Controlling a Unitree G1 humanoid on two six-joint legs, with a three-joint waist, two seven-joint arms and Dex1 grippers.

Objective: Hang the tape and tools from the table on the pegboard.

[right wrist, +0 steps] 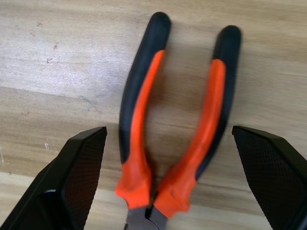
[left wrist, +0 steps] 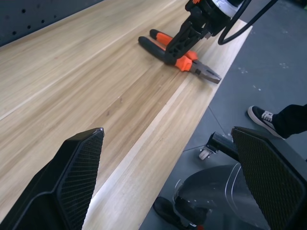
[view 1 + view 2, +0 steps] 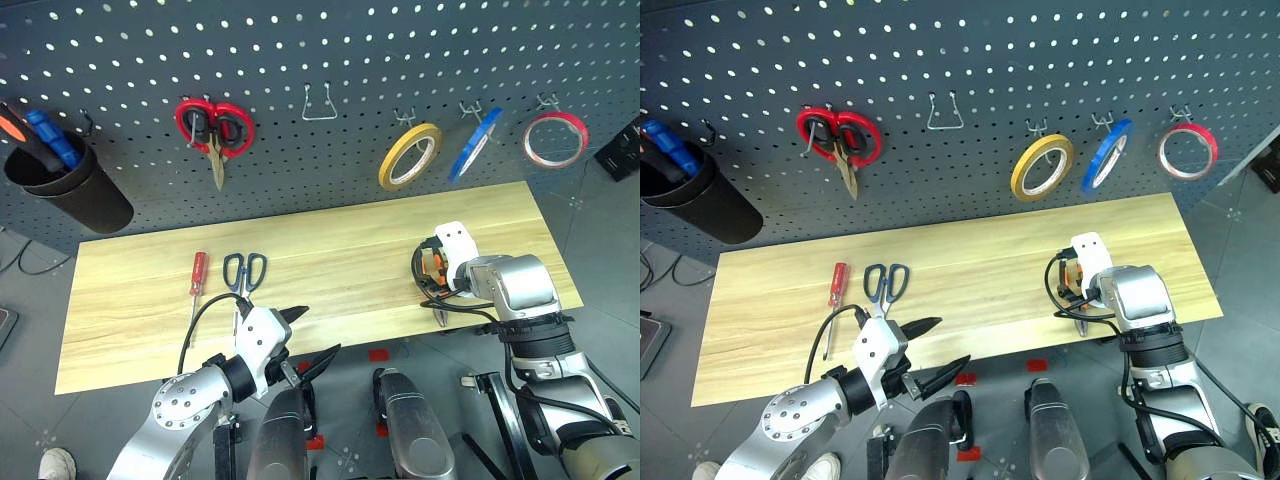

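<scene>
The pliers [image 1: 139, 100] with orange handles lie on the table [image 3: 340, 250] near its right front. My right gripper [image 1: 169, 129] hangs open just above them, a finger on either side of the handles, touching neither. In the left wrist view the pliers [image 2: 181, 60] have their nose toward the table's front edge. The dark blue scissors [image 3: 244, 272] and the red screwdriver [image 3: 198, 273] lie side by side at the left. My left gripper [image 3: 320, 331] is open and holds nothing at the front edge near the scissors. The red tape [image 3: 555, 139] hangs on the pegboard [image 3: 120, 60] at far right.
On the pegboard hang red scissors [image 3: 213, 127], a yellow roll [image 3: 409, 156], a blue roll [image 3: 474, 143] and a bare wire hook [image 3: 320, 104]. A black cup [image 3: 65, 185] with orange and blue screwdrivers hangs at far left. A person's shoe [image 2: 264, 115] stands on the floor beside the table.
</scene>
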